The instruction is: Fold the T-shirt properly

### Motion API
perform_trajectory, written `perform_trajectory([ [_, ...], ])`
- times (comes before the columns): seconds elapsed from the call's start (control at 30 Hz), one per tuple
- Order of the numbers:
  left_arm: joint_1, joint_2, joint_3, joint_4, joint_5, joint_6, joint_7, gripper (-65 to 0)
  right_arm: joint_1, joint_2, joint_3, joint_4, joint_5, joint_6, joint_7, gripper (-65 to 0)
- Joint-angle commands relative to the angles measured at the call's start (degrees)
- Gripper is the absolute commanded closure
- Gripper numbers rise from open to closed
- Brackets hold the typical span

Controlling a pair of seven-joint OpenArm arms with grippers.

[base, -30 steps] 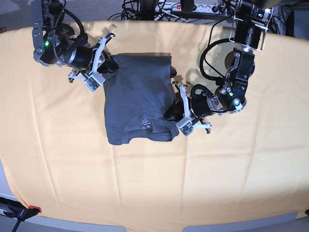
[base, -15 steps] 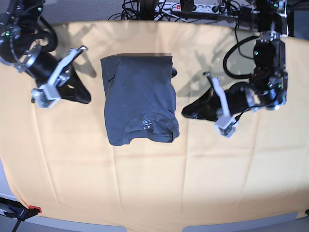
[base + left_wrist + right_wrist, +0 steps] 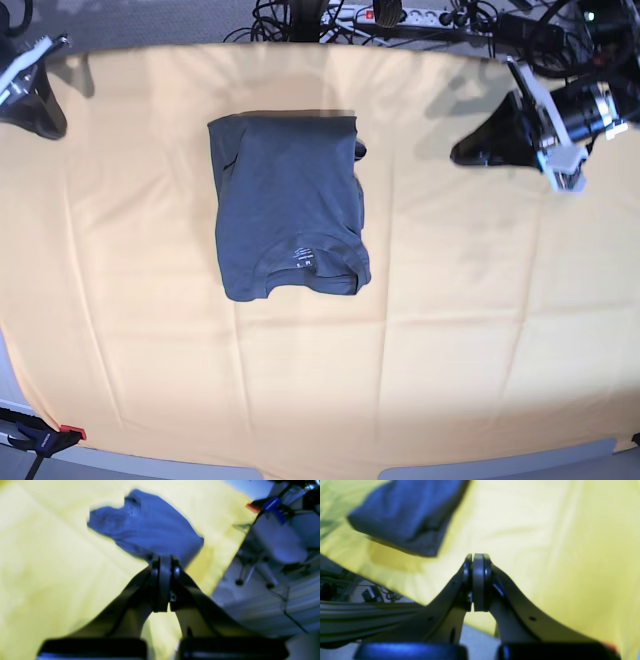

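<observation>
A: Where do we stand with the T-shirt?

B: It lies folded into a tall rectangle in the upper middle of the base view, on the pale yellow cloth. Its collar, with a small white neck label, faces the bottom of the frame.

A: And our arms?

B: The left gripper hangs at the upper right of the base view, the right gripper at the upper left corner. Both are well apart from the shirt. In each wrist view we see the jaws pressed together on nothing.

A: How do we reckon it will handle?

B: Soft, light, limp cotton, we judge. It should drape and slide on the cloth below rather than hold a shape. If another fold is wanted, we would pinch the two lower corners, or the hem at the top, taking all layers at once.

A: Any trouble with room?

B: Plenty of bare cloth lies below and on both sides. The top edge of the table is nearer, with cables and a power strip just beyond it, so we would move away from there.
</observation>
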Motion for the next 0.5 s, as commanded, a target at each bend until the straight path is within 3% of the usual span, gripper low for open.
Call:
perform_trajectory([
  [0.0, 3.1, -0.7, -1.6, 2.5, -1.4, -0.3, -0.6, 0.0, -1.9, 0.8, 1.6, 0.7, 1.2, 0.1, 0.0, 0.0],
  [0.17, 21.2, -0.7, -5.7, 10.2, -1.4, 0.1, 0.4, 0.0, -11.9, 0.8, 3.4, -0.2, 1.2, 0.1, -0.8, 0.0],
  [0.3, 37.0, -0.7, -6.2, 11.1, -0.7, 2.6, 2.0, 0.0, -22.3, 0.9, 3.0, -3.5, 1.2, -0.2, -0.8, 0.0],
  [0.47, 51.1, 0.2, -6.2, 11.1, 1.8, 2.4, 3.9, 0.0, -33.5, 2.0, -3.5, -12.0, 1.2, 0.1, -0.8, 0.0],
])
